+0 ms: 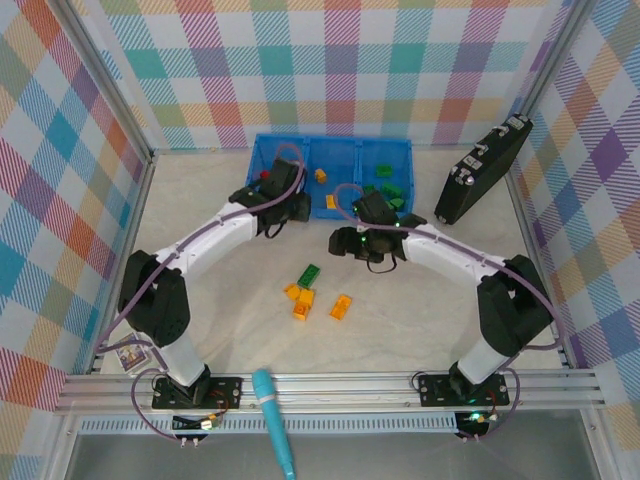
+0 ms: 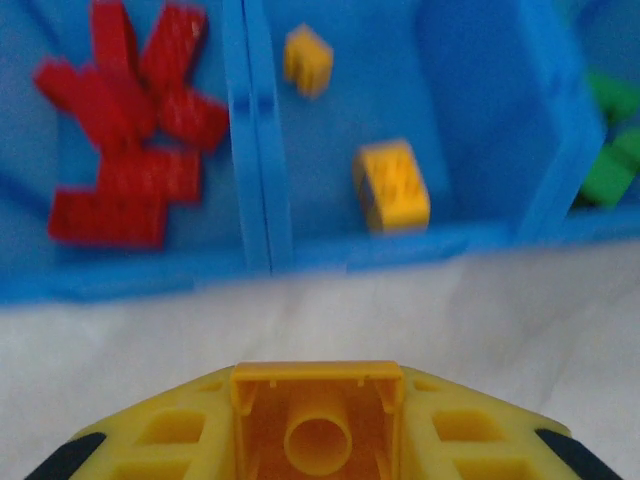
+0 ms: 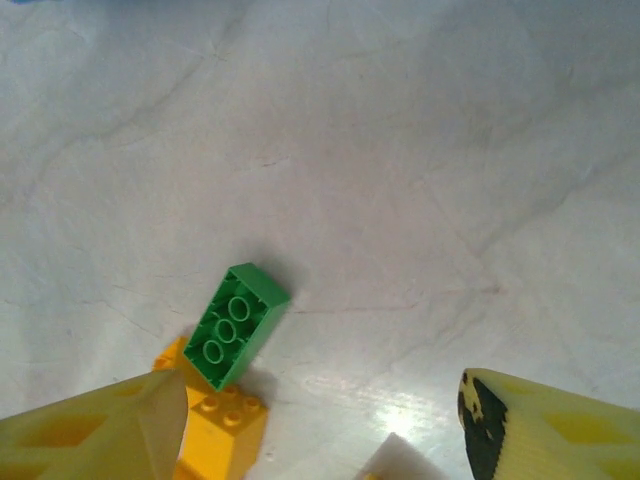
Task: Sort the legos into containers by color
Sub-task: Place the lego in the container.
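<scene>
Bright even light; red legos (image 2: 125,130) blurred at left wrist, glare on table (image 3: 400,412).

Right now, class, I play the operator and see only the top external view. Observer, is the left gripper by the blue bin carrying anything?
Observer: Yes. The left wrist view shows the left gripper shut on a yellow-orange brick, hollow side toward the camera.
Operator: Where is it pointed?
Observer: At the middle compartment of the blue bin, from just short of the near wall.
Operator: And the right gripper?
Observer: The right gripper is open over the table, and a green brick lies hollow side up just ahead of it.
</scene>
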Motion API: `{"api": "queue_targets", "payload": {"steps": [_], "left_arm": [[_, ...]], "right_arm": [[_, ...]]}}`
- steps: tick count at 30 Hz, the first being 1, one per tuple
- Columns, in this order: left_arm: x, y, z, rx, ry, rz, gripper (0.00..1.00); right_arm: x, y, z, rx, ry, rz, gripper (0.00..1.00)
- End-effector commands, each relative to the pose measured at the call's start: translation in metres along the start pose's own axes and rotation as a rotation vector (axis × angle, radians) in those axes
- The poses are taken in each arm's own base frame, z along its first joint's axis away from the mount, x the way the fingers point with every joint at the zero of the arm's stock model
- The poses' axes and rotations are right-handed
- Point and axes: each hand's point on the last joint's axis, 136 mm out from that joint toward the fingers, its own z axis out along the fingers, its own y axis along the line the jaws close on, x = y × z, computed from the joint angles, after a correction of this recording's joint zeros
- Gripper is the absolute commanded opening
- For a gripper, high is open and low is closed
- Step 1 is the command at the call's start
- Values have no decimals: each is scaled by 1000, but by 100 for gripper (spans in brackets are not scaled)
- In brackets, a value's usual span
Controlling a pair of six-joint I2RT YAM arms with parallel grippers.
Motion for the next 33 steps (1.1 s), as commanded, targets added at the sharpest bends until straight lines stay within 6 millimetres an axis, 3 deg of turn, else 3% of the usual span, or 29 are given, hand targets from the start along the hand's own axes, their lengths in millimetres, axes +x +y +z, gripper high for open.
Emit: {"api": "queue_targets", "payload": {"steps": [1, 13, 20, 26, 30, 33], "left_arm": [[-19, 8, 26, -97, -39, 75, 21], [-51, -11, 114, -90, -71, 87, 21], [-61, -18, 138, -70, -91, 89, 25], [-69, -24, 149, -52, -104, 91, 42], [-73, -25, 150, -50, -118, 90, 66], [-77, -27, 144, -38, -125, 99, 70]], "right_arm": [[-3, 22, -1, -84, -79, 147, 74], [20, 44, 36, -98, -39, 260, 74], [39, 57, 71, -86, 22, 266, 74], [39, 58, 90, -70, 34, 283, 74], [46, 60, 99, -51, 55, 291, 74], [51, 57, 105, -19, 72, 288, 73]]}}
